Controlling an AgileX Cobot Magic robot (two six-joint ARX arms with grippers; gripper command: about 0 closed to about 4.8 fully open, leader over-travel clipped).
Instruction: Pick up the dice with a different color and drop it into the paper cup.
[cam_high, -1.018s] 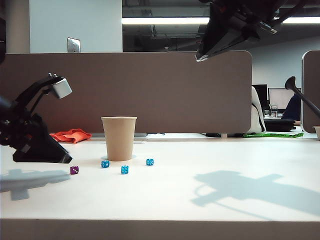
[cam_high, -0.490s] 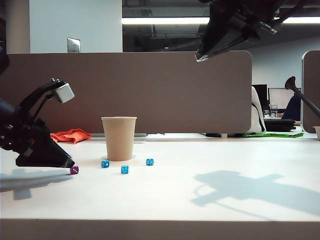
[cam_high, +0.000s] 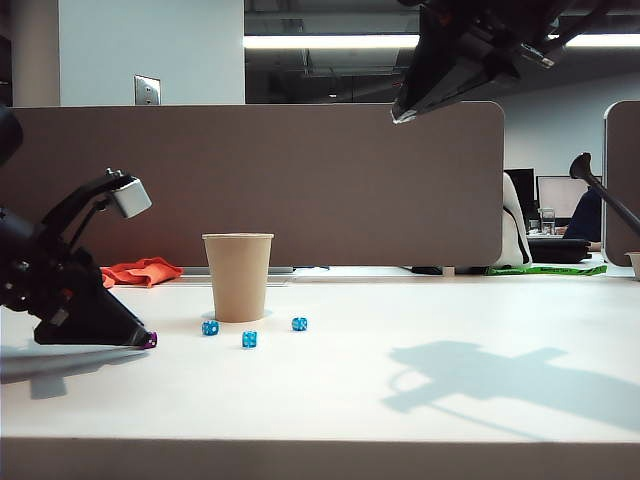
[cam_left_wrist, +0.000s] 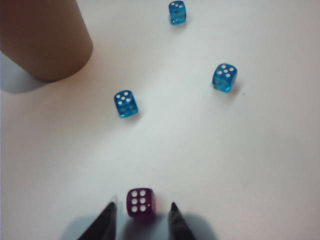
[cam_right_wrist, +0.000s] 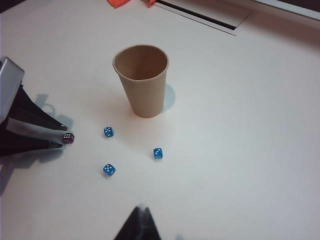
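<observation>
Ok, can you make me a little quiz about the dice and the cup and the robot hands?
1. True or false: the purple die sits between the open fingertips of the left gripper.
2. How many blue dice lie on the table?
A. two
B. three
C. four
3. Fill in the missing word: the paper cup stands upright and, seen from above in the right wrist view, looks ____ inside.

Key:
1. True. The fingertips flank it and are not closed on it.
2. B. The three blue dice lie near the cup.
3. Empty. The right gripper hangs high above the table, tips together.
</observation>
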